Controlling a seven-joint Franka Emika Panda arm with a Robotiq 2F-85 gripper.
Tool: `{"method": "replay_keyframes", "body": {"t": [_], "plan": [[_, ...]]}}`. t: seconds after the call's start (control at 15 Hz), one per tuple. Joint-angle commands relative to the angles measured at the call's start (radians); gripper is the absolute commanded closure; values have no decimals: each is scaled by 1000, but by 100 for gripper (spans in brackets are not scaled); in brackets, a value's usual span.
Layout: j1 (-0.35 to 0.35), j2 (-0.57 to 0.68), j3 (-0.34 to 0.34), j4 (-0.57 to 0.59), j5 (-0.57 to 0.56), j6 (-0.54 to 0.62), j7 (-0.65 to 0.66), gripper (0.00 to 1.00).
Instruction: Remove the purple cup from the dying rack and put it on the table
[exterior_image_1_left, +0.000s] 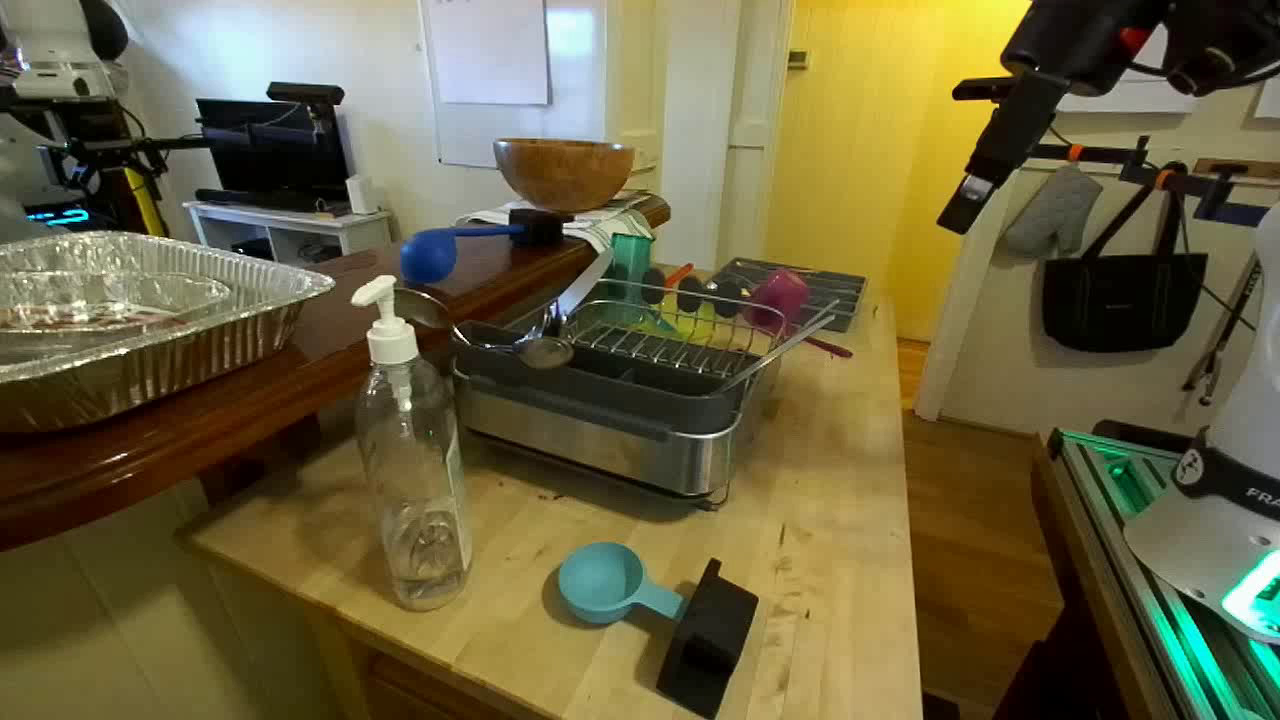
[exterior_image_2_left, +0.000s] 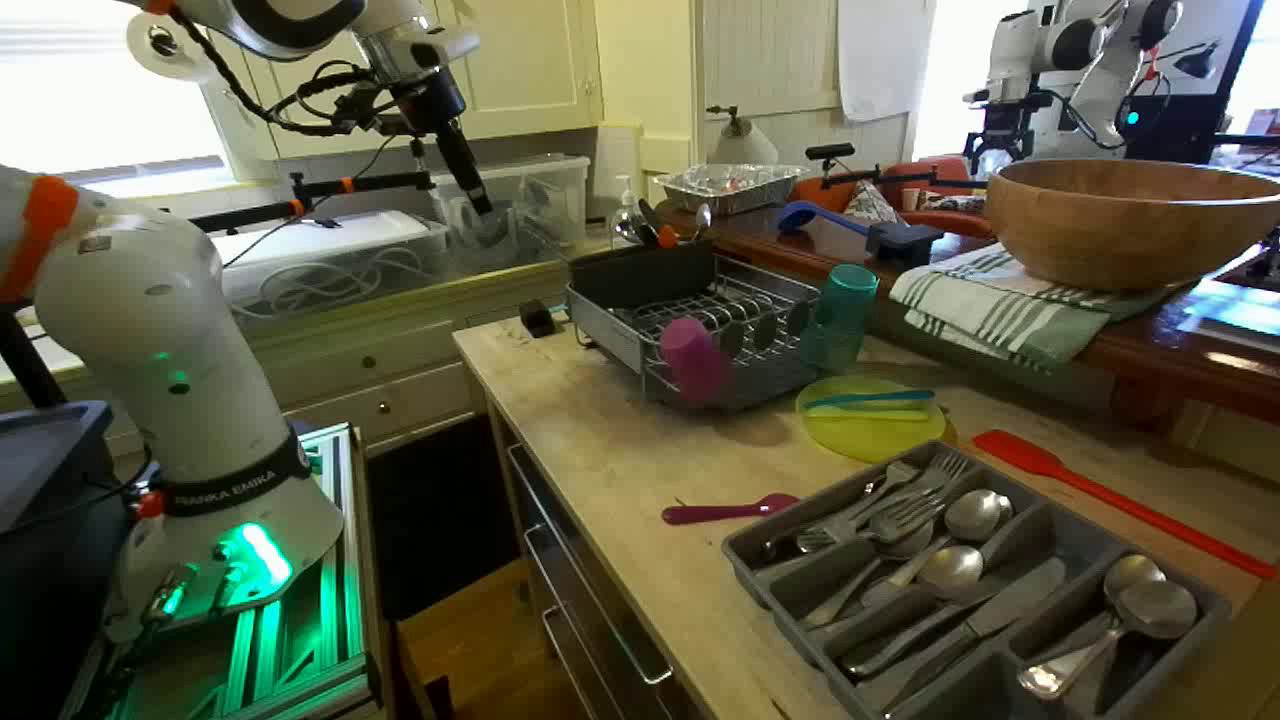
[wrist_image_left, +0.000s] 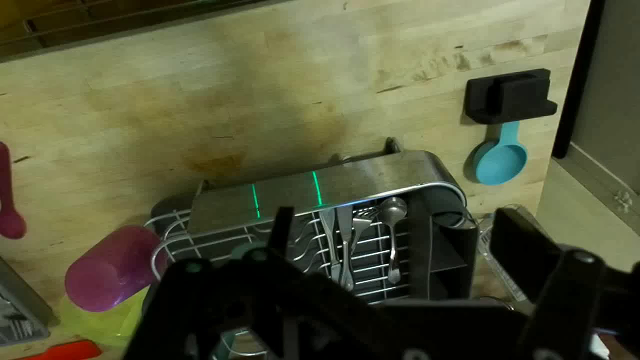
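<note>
In an exterior view, one purple cup (exterior_image_1_left: 780, 298) hangs tilted on the rack (exterior_image_1_left: 600, 435) on the bench (exterior_image_1_left: 820, 500), right of middle. In an exterior view, one grey tray (exterior_image_2_left: 1078, 545), lower right, holds forks (exterior_image_2_left: 910, 513), spoons (exterior_image_2_left: 952, 571) and knives (exterior_image_2_left: 1035, 590). Only the wrist view clearly shows four silver tools (wrist_image_left: 346, 230) in the rack; the end effector (wrist_image_left: 395, 220) has two fingers wide apart.

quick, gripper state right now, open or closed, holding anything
Gripper: open, jaws wide apart, holding nothing.
</note>
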Motion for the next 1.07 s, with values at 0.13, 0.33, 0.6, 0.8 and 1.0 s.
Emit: {"method": "replay_keyframes", "body": {"t": [0.13,0.33,0.6,0.8,1.0], "plan": [[-3,3,1,-4,2,-2,-2,0],[-3,3,1,-4,2,-2,-2,0],[-94,48,14,1,-59,49,41,0],[-200,104,-6,1,-98,123,84,0],[-296,187,-20,0,-129,226,121,0]]}}
